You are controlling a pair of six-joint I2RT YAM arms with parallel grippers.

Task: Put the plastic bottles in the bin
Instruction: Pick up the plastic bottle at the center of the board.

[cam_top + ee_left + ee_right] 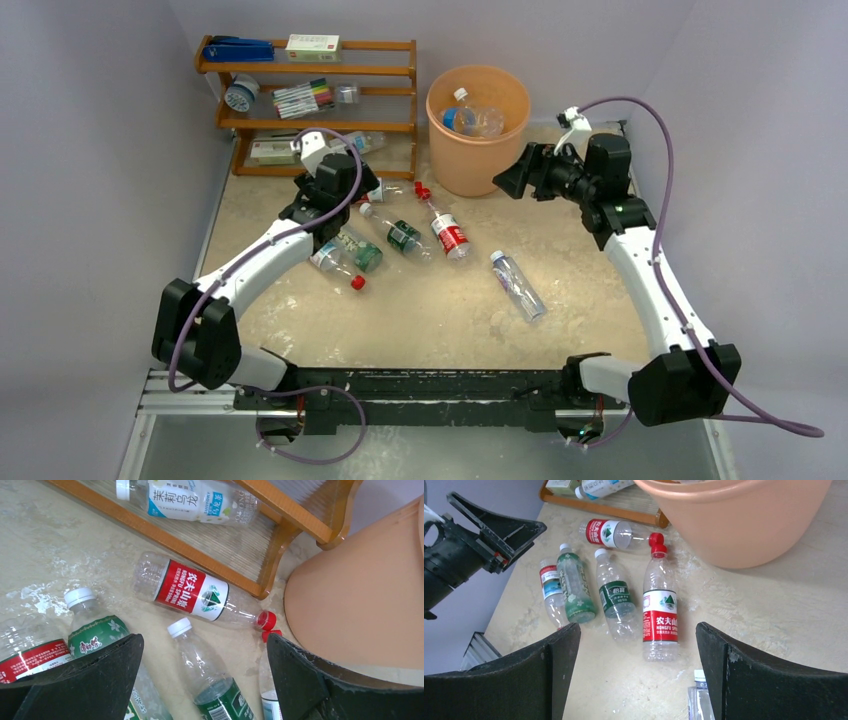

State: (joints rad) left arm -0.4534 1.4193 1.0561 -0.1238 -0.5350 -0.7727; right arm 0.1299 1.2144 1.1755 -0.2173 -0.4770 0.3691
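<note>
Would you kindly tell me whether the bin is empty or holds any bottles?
Not empty: the top view shows the bin standing upright with at least one clear, white-capped bottle lying inside.

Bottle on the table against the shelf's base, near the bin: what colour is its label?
Bottle label: red with a white, green-marked end; clearest in left wrist view.

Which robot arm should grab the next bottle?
Left. The left end effector, open, hangs right over the red-labelled bottle near the wooden shelf. The right end effector, open too, sits beside the bin, seemingly farther from it.
</note>
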